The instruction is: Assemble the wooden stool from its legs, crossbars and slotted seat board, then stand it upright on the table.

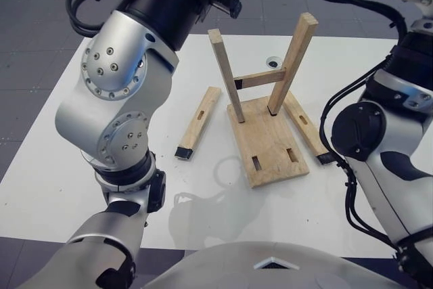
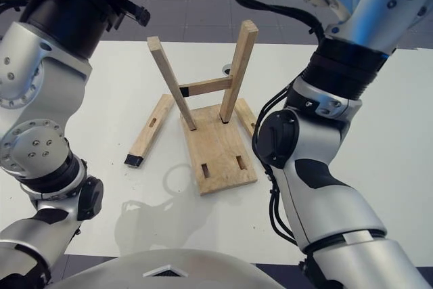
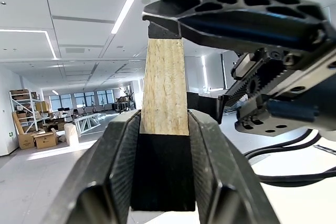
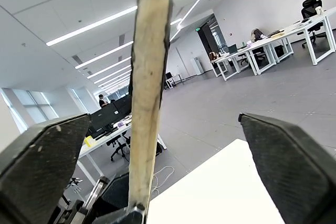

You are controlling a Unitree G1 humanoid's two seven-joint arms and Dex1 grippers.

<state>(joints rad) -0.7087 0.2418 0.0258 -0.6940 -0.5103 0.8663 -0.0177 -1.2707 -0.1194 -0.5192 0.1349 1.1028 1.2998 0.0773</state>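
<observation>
Table (image 1: 81,167) holds seat board (image 1: 267,150) — wrist view adds left pincer (image 3: 164,124) clamping crossbar (image 3: 164,85).

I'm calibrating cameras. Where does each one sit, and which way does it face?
Eye views: on the head, looking forward and down at the table and seat board; both arms show.
Left wrist view: faces the room along the left gripper, shut on a wooden piece.
Right wrist view: faces the room between the fingers of the open right gripper.
Both wrist views share that piece.
</observation>
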